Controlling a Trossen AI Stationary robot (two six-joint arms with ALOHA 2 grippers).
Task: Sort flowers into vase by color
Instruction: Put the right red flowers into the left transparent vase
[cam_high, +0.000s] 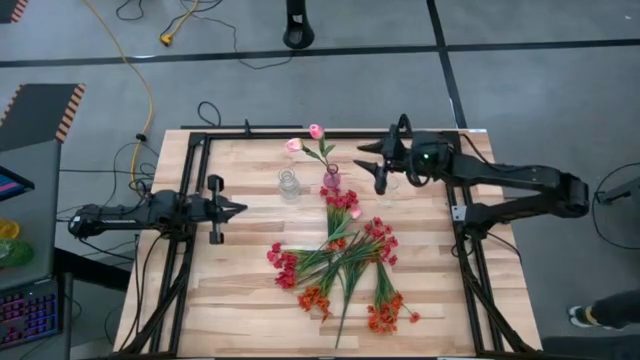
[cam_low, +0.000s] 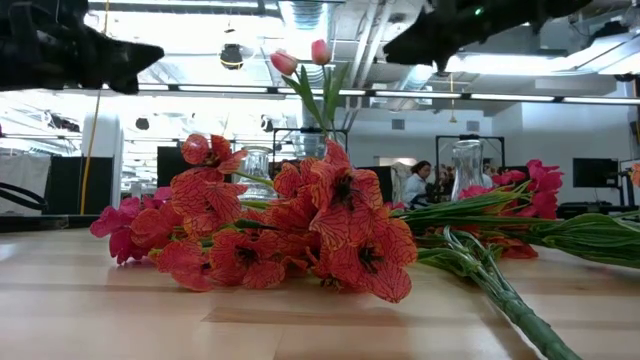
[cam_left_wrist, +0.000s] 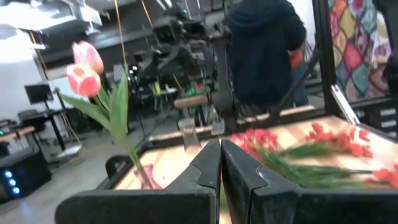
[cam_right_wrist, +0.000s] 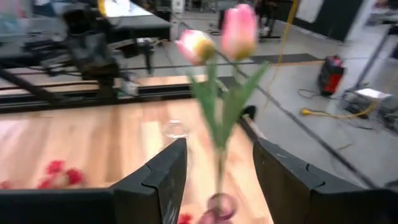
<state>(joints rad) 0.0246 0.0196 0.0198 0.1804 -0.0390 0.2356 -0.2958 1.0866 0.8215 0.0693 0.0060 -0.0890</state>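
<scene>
Orange blossoms (cam_low: 330, 235): nearest the low camera, heading the flowers (cam_high: 345, 262) heaped mid-table, stems fanned roughly front to back. Pink tulips (cam_high: 305, 139): two, upright in the middle vase (cam_high: 331, 180); clear vases (cam_high: 288, 185) stand either side of it. Right gripper (cam_high: 381, 167): fingers spread, beside the tulip vase, behind the heap; judged nearer. Left gripper (cam_high: 240, 208): fingers pressed together, left of the heap.
</scene>
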